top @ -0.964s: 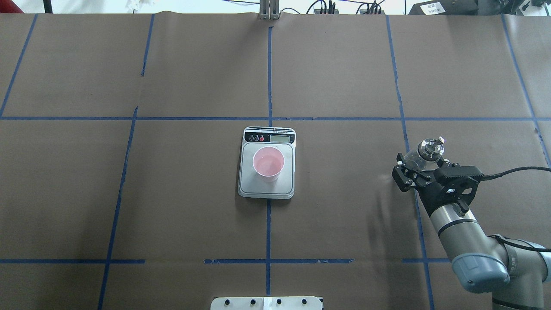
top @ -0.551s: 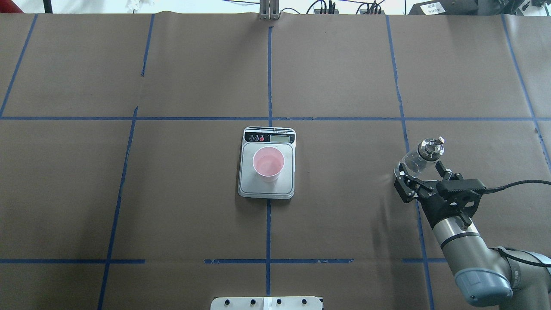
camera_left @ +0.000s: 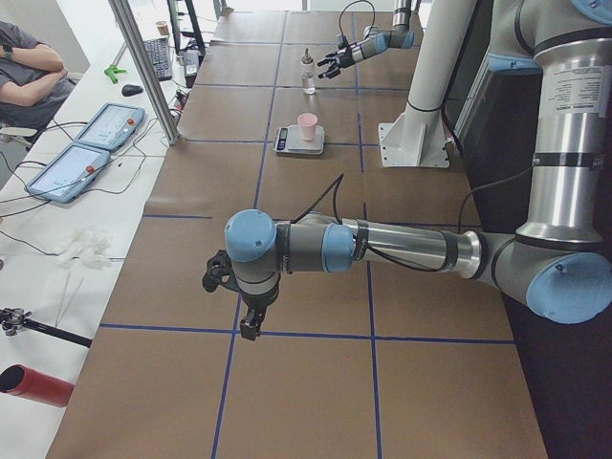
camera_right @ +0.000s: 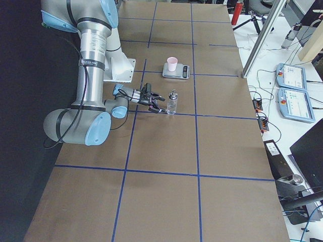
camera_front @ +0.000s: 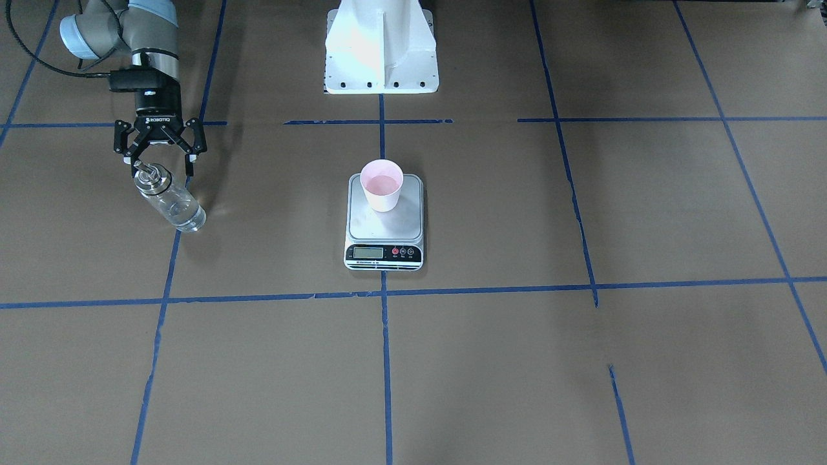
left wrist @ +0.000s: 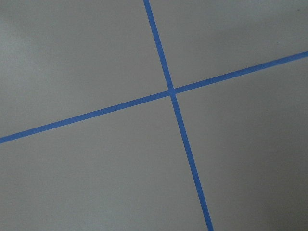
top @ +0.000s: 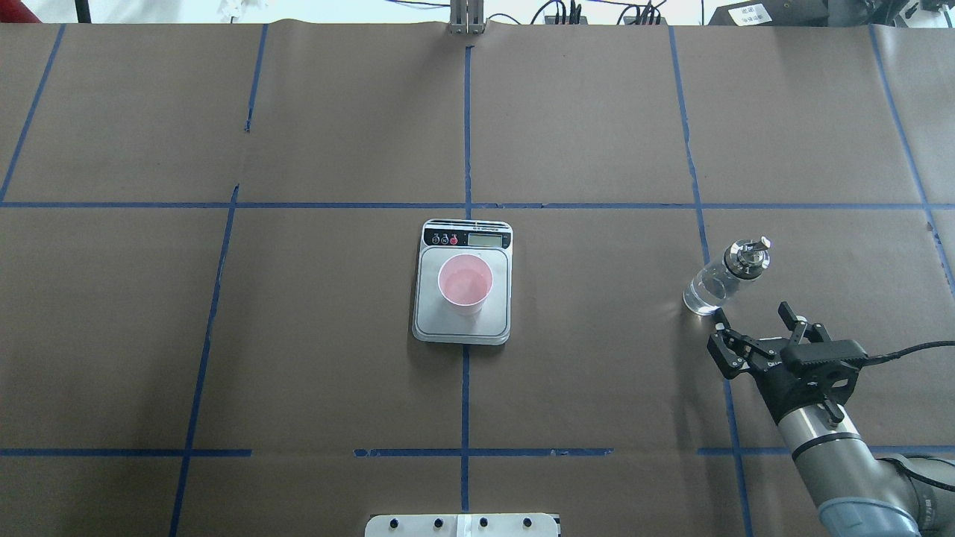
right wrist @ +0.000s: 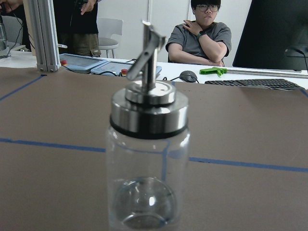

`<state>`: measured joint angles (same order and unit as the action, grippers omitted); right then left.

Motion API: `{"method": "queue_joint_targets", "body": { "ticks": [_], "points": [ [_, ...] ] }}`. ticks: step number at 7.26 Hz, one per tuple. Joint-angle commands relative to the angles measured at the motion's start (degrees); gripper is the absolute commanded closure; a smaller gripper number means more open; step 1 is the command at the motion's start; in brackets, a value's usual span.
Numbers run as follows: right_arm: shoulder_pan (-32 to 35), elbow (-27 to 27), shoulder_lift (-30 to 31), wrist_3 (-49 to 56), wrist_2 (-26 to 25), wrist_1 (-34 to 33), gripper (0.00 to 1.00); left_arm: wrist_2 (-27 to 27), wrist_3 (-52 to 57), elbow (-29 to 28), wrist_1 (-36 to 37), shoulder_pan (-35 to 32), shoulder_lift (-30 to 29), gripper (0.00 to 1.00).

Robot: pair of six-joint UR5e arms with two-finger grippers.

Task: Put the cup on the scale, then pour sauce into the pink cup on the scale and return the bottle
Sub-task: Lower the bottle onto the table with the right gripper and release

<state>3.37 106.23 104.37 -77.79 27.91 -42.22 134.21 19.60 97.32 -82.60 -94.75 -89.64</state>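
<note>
The pale-pink cup (top: pixel 465 282) stands upright on the steel platform of the scale (top: pixel 462 327) at the table's middle, with a little clear liquid in it (camera_front: pixel 382 184). The clear glass bottle (top: pixel 718 280) with metal collar and spout stands upright on the table at the right, free of any grip. A small amount of clear sauce (right wrist: pixel 143 204) lies at its bottom. My right gripper (top: pixel 752 319) is open and empty, a short way behind the bottle on the robot's side (camera_front: pixel 161 166). My left gripper (camera_left: pixel 234 298) shows only in the exterior left view, high over bare table; it is open.
The white robot base (camera_front: pixel 381 45) stands behind the scale. Blue tape lines (left wrist: pixel 169 91) cross the brown paper. Beyond the far edge are an aluminium post (right wrist: pixel 43 33), tablets (camera_left: pixel 81 158) and a seated operator (right wrist: pixel 204 29).
My right gripper has drawn back from around the bottle toward the robot. The bottle stays upright where it stood. The cup and scale have not moved.
</note>
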Motion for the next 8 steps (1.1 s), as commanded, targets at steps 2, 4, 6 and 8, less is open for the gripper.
{"method": "queue_joint_targets", "body": {
  "ticks": [2,4,6,8],
  "points": [
    [0.32,0.3,4.43,1.67,3.11,0.03,0.0,1.4,0.0,-0.02,-0.02,0.01,-0.01,0.0],
    [4.52,0.21,5.32,5.95,8.27,0.73,0.0,1.5,0.0,-0.11,-0.02,0.01,-0.01,0.0],
    [12.41,-0.58,5.67,16.4,17.03,8.61,0.0,1.5,0.0,-0.11,-0.02,0.01,-0.01,0.0],
    [23.73,0.12,5.32,24.49,33.35,9.43,0.0,1.5,0.0,-0.02,-0.02,0.1,-0.01,0.0]
  ]
}}
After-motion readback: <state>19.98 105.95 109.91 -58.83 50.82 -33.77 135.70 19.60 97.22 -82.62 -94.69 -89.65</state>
